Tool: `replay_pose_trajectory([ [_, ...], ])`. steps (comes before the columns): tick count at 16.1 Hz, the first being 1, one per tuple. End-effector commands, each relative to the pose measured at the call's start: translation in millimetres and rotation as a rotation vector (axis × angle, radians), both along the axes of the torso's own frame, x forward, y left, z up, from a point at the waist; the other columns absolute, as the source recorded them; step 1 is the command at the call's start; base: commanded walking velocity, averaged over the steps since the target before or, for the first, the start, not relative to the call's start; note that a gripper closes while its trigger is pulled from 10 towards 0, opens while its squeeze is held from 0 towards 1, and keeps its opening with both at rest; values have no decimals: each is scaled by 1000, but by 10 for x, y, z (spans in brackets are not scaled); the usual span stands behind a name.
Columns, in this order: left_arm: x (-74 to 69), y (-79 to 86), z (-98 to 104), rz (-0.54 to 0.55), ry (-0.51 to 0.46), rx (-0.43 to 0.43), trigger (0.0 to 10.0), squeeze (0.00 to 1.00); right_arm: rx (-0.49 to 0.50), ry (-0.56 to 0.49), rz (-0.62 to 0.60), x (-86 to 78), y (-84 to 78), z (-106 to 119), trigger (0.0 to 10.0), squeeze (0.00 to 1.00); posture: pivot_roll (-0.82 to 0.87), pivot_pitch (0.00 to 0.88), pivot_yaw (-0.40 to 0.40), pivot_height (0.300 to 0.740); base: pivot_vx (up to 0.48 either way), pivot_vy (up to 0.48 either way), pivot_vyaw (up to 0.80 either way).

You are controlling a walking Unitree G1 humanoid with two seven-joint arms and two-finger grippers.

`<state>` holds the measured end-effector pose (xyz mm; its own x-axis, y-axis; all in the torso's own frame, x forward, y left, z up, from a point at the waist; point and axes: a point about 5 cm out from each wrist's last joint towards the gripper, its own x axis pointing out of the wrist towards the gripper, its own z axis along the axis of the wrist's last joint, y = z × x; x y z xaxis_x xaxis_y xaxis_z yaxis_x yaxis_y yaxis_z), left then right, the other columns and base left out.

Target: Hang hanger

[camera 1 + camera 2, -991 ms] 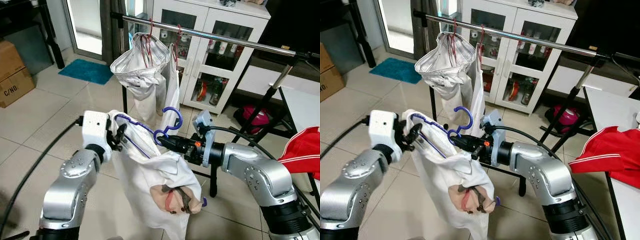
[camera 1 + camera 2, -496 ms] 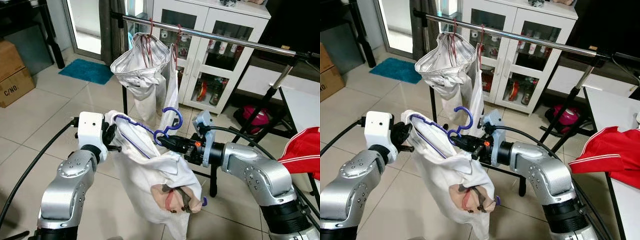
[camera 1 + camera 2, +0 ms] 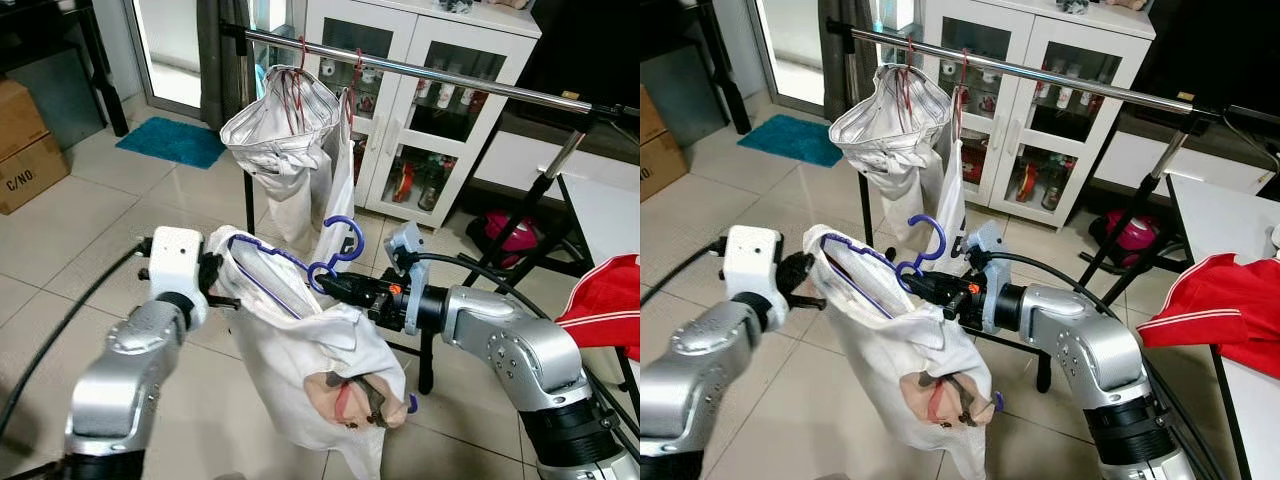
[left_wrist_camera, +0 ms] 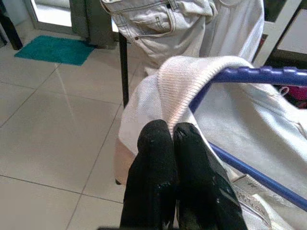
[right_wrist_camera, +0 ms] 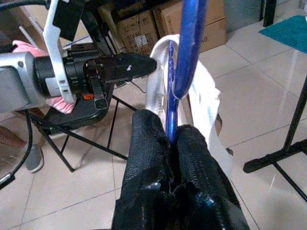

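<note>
- Jaws of the right gripper are clamped on the blue hanger just below its hook; the left gripper, at 9 o'clock of it, has its jaws pressed together against the white garment's shoulder.
- Hanger sits well below the clothes rail, at 6 o'clock of the hung garments.
- Judgement: lift high, hook opening toward the rail, and choose the bare stretch.
- Whether the left jaws pinch any fabric is hard to tell.
</note>
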<state>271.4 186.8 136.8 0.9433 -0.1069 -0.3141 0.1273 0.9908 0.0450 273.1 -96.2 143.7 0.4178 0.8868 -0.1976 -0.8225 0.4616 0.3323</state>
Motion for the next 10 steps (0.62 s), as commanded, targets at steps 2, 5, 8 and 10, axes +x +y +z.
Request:
replay_pose_trajectory([
  [2,29,-19,93,-42,-2,-8,0,0,0,-29,3,47,-3,81,0,0,-40,0,-102,740,0,0,0],
  [5,19,-30,233,-101,-3,-19,0,0,-47,-33,-5,50,-18,30,0,0,-34,0,-104,740,0,0,0],
  [8,49,14,464,-128,-8,-30,0,0,-128,-59,16,42,-14,-36,0,0,-25,0,-101,740,0,0,0],
  [10,67,-9,572,-172,-9,-42,0,0,-173,-75,34,29,-2,-78,0,0,-22,0,-98,740,0,0,0],
])
